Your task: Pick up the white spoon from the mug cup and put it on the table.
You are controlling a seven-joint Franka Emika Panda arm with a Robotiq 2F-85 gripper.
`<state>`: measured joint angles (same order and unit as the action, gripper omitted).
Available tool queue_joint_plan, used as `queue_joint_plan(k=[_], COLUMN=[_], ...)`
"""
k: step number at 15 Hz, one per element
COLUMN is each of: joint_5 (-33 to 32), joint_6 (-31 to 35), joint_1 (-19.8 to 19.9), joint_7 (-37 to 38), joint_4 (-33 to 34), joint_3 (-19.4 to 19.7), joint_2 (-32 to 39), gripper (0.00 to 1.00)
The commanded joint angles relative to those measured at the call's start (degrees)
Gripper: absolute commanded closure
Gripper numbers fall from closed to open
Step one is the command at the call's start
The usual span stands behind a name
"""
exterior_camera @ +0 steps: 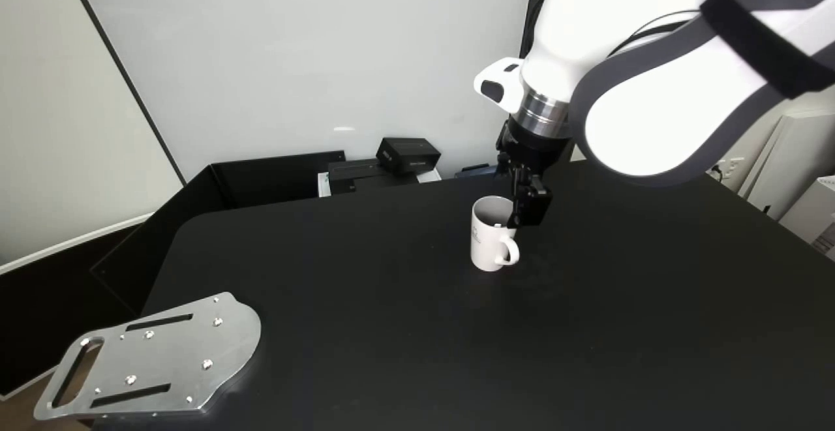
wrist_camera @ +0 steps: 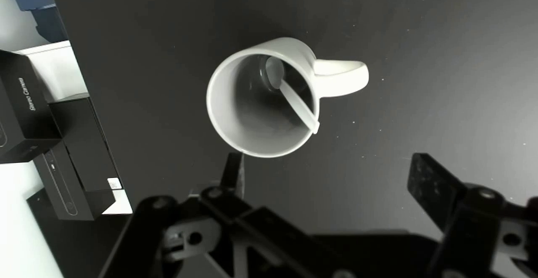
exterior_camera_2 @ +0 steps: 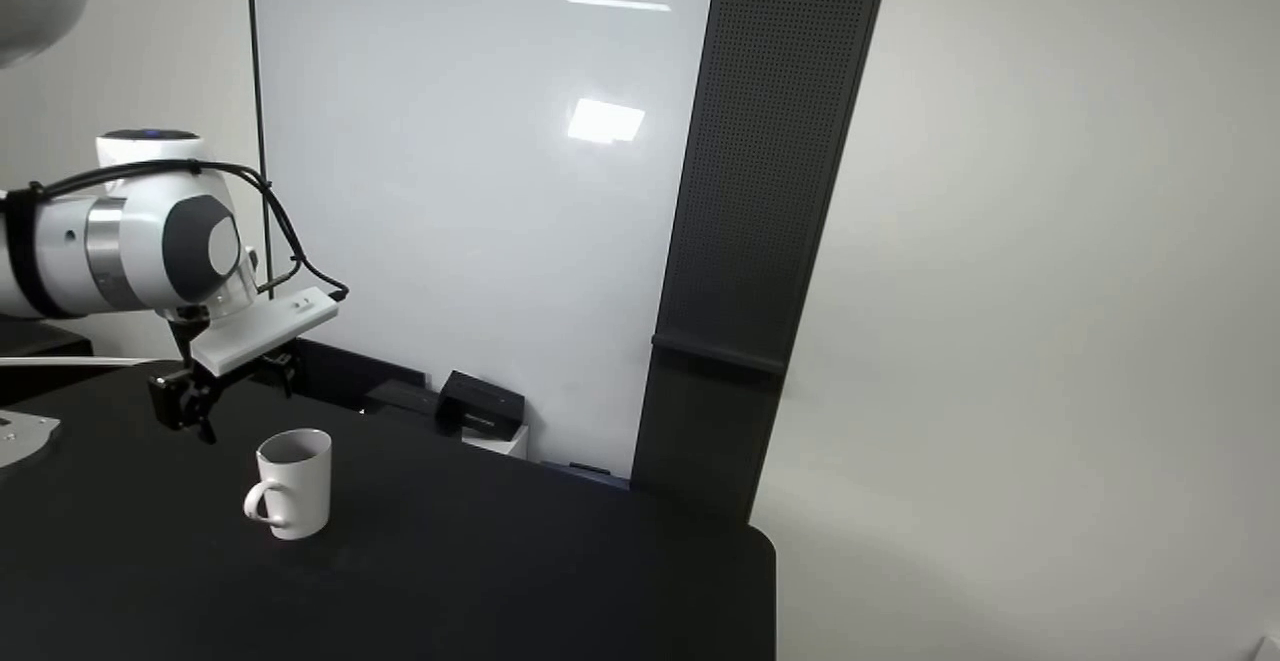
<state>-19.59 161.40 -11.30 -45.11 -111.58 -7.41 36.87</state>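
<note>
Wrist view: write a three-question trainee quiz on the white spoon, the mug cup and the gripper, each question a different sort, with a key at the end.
1. True or false: the gripper stands open.

2. Multiple choice: where is the white spoon?
A) Held by the gripper
B) Inside the mug cup
C) Lying beside the mug cup

3. Short answer: which end of the white spoon sits deeper in the mug cup?

Key: 1. True. 2. B. 3. The bowl end.

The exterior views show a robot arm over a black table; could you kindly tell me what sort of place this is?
Most likely a robotics lab or technical office: a "Stereo Camera" box, a slotted metal plate and what looks like a glossy whiteboard point that way.
</note>
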Motion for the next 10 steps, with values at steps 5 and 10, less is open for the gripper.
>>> queue_joint_plan(k=[5, 10], joint_5=[-2.7, -2.7], joint_6=[0.0, -0.1], joint_1=[-1.3, -1.1], joint_7=[3.9, 4.1], joint_4=[4.0, 4.6], joint_3=[1.4, 1.4], joint_2=[4.0, 5.2], gripper=[0.0, 0.0])
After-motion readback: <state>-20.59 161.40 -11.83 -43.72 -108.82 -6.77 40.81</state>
